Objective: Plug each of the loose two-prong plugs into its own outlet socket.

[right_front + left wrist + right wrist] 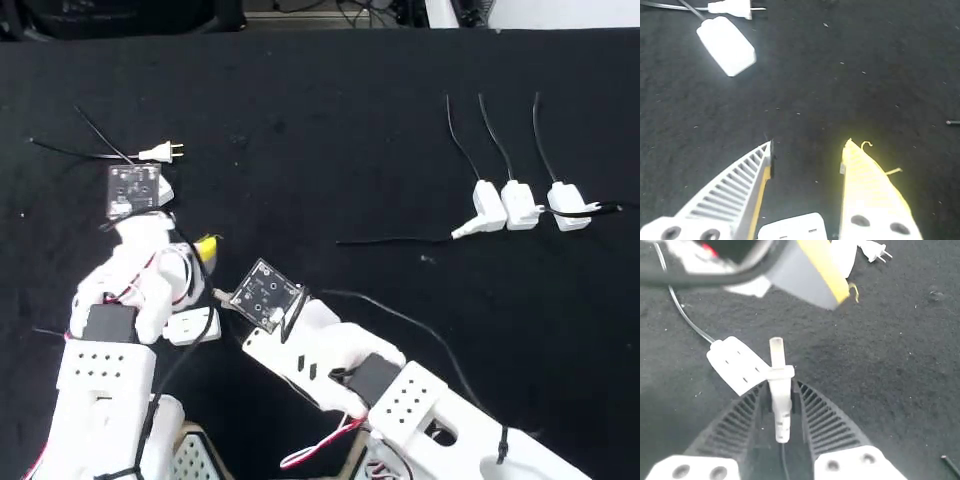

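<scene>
White plastic is clamped between the fingers of the right gripper [780, 386]: a plug [779, 371] is grasped by its body, its prongs pointed away from the wrist. The plug is seen edge-on, narrow, with a small flange across it and a thin cable trailing back between the fingers. A socket [735, 362] is found just beside the plug, tilted, its slots turned up; contact with the flange cannot be judged. The left gripper [809, 145] is held released, one white and one yellow finger spread over black cloth [840, 90]. Beyond it a second socket [727, 45] and a second plug [732, 7] are laid near each other.
</scene>
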{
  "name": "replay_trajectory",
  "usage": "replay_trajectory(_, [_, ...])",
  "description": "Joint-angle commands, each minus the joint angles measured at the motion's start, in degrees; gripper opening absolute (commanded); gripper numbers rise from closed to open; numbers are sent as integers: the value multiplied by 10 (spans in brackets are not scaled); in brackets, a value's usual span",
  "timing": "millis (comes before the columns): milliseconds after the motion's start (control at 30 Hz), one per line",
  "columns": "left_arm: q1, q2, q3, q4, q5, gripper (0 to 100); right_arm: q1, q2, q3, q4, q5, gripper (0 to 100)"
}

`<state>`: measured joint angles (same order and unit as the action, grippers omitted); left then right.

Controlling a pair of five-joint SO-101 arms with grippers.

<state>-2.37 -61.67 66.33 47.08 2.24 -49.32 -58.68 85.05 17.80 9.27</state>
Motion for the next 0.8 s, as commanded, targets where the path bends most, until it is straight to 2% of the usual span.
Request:
replay_trajectory(0, [28,-11,-32,-9,2,231,-6,23,-15,-33,4,11])
replay_trajectory(200, [29,-11,-13,-13,2,231,-6,54,-16,-75,3,11])
replay_trajectory(500, [29,-11,22,-12,-15,231,-3,58,-31,-76,3,11])
replay_trajectory(767, [72,-11,45,-14,-48,231,29,55,-33,-76,2,11])
